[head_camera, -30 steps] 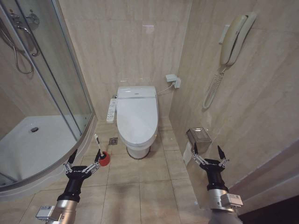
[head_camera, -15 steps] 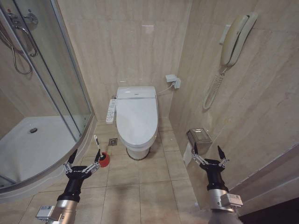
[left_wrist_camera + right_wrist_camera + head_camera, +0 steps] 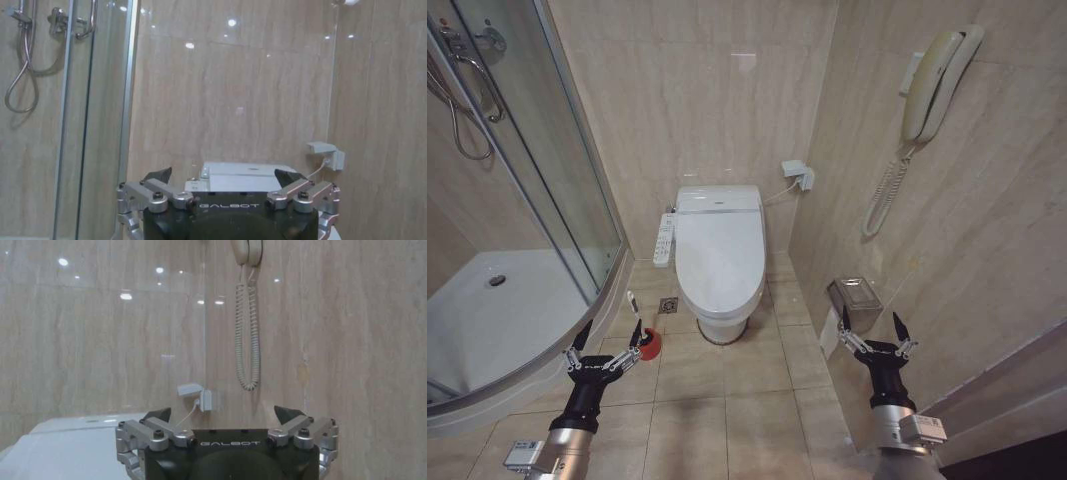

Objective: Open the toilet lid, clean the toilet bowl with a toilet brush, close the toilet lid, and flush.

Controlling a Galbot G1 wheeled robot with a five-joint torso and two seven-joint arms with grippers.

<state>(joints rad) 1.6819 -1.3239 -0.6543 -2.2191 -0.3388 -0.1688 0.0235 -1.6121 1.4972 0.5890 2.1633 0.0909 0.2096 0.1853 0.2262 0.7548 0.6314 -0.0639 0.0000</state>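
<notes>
The toilet lid (image 3: pixel 719 250) lies shut, rounded front toward the robot; left tool (image 3: pixel 610 332) and right tool (image 3: pixel 873 325) spread.

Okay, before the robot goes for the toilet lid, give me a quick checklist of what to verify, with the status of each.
1. Toilet lid shut and unobstructed: ok.
2. Left gripper open and empty: ok.
3. Right gripper open and empty: ok.
4. Toilet brush standing in its red holder on the floor, left of the toilet: ok.
5. Lid within arm's reach from here: not ok, both grippers hang well short of it.
6. Toilet bowl state under the lid: cannot tell.
</notes>
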